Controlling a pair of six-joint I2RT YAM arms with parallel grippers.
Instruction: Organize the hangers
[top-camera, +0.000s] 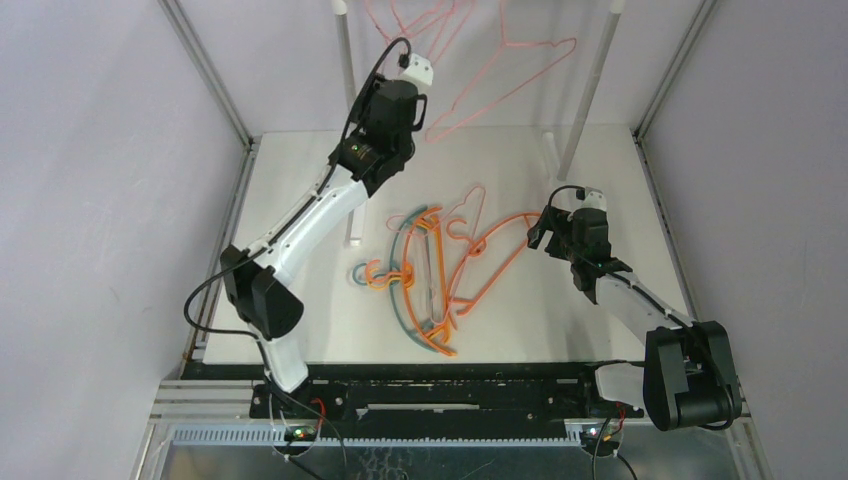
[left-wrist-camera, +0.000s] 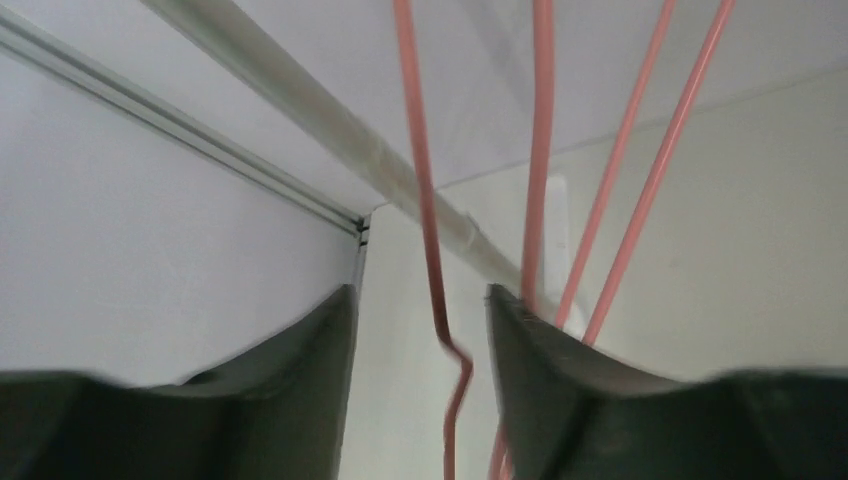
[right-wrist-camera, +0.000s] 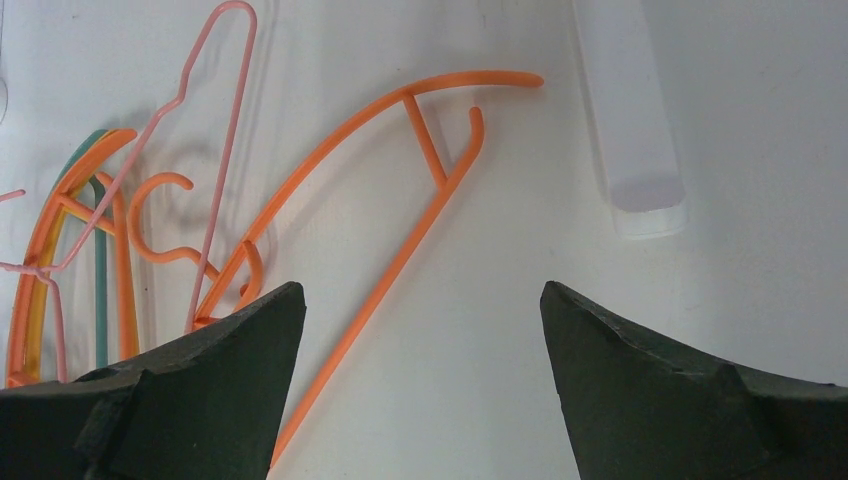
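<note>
Three pink wire hangers hang at the back by the rack top. My left gripper is raised beside them. In the left wrist view its jaws stand apart with one pink wire running loose between them, and more pink wires are just to the right. A tangled pile of orange, teal and pink hangers lies mid-table. My right gripper is open and empty at the pile's right end. The right wrist view shows an orange hanger, a pink wire one and a teal one.
The rack's white poles stand at the back, and a pole foot is close behind my right gripper. A pale pole slants past my left gripper. Grey walls close in both sides.
</note>
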